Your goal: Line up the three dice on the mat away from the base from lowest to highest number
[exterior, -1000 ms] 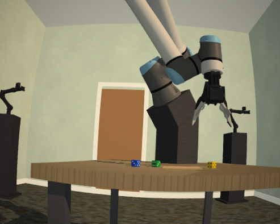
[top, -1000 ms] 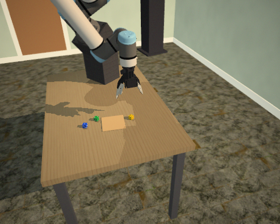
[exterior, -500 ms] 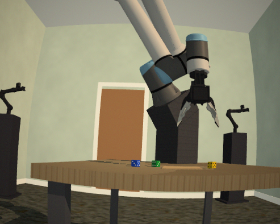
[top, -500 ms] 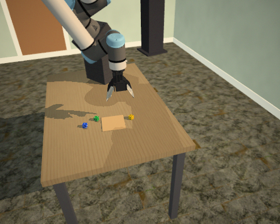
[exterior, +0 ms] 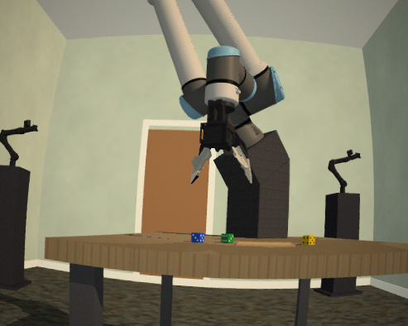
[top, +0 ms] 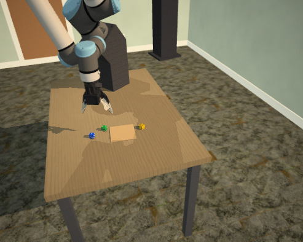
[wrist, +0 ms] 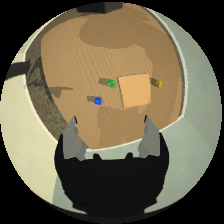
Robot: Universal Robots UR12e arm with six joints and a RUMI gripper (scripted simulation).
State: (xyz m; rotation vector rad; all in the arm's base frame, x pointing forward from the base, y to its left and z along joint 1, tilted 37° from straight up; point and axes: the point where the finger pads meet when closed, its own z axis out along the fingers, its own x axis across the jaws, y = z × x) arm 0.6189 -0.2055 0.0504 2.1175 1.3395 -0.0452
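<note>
The mat (top: 122, 133) (exterior: 265, 244) (wrist: 135, 91) is a light orange rectangle on the table. A green die (top: 104, 128) (exterior: 227, 238) (wrist: 111, 83) sits just off its left edge. A blue die (top: 91, 135) (exterior: 198, 237) (wrist: 98, 101) sits farther left in the top view. A yellow die (top: 142, 126) (exterior: 309, 240) (wrist: 158, 84) sits off the mat's right edge. All three rest on the table, outside the mat; their top numbers are too small to read. My gripper (top: 97, 112) (exterior: 222, 182) (wrist: 110, 116) is open and empty, high above the table on the base side of the dice.
The wooden table (top: 150, 147) (exterior: 152, 252) (wrist: 65, 42) carries the mat and dice. The dark robot pedestal (top: 114, 61) (exterior: 257, 198) stands at its back edge. Dark pillars with small arms stand beyond the table, left and right in the exterior view.
</note>
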